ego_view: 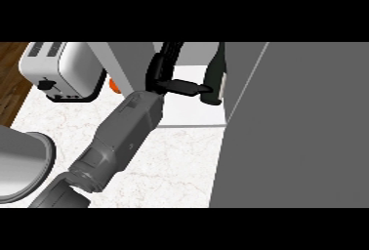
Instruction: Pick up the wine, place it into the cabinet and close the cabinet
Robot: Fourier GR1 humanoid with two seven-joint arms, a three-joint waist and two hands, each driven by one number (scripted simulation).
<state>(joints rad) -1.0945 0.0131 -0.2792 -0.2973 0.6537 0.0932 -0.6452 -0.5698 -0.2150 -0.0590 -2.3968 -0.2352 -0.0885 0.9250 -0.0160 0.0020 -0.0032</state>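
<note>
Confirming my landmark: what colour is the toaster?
The toaster is white with a black lever; head view.

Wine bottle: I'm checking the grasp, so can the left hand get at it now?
Likely yes: the left hand sits right against the side of the wine bottle, with nothing between them.

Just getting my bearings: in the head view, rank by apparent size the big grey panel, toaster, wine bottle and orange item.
1. Grey panel, though nearness to the camera may inflate it.
2. Toaster.
3. Wine bottle, partly hidden by the robot hand.
4. Orange item, mostly hidden.
</note>
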